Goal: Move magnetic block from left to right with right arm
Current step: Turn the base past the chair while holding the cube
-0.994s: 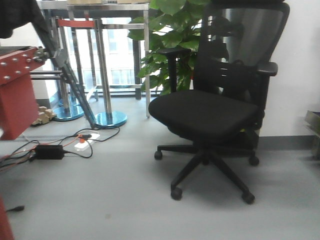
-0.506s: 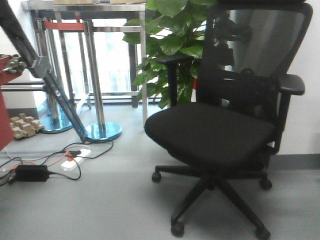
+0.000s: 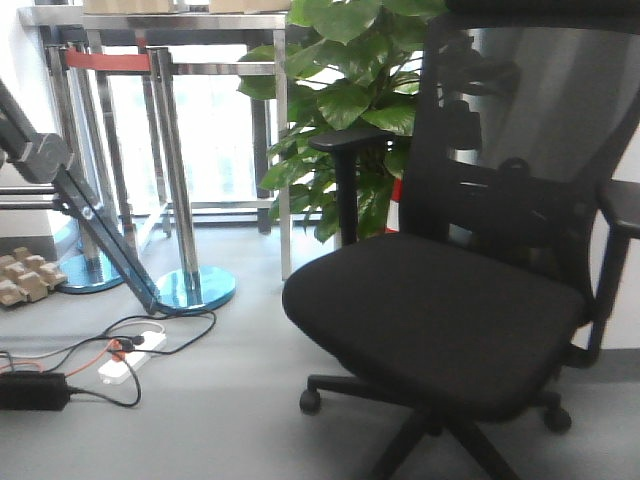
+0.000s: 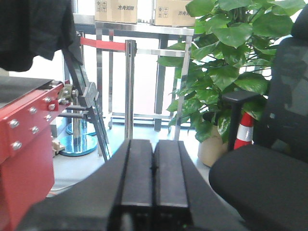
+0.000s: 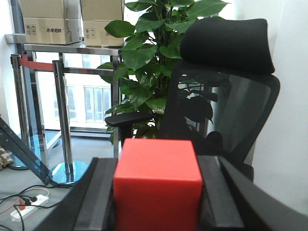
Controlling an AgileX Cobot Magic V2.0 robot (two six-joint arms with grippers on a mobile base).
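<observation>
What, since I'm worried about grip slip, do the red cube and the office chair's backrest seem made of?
The magnetic block looks like smooth matte plastic or paint: even red, no grain or glare; its core cannot be told. The chair backrest looks like black mesh fabric, since leaves show through it.

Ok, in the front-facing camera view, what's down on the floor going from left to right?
black power adapter → white power strip → nearer blue stanchion base → black office chair. The wooden blocks and the farther blue base overlap these, so they are left out.
</observation>
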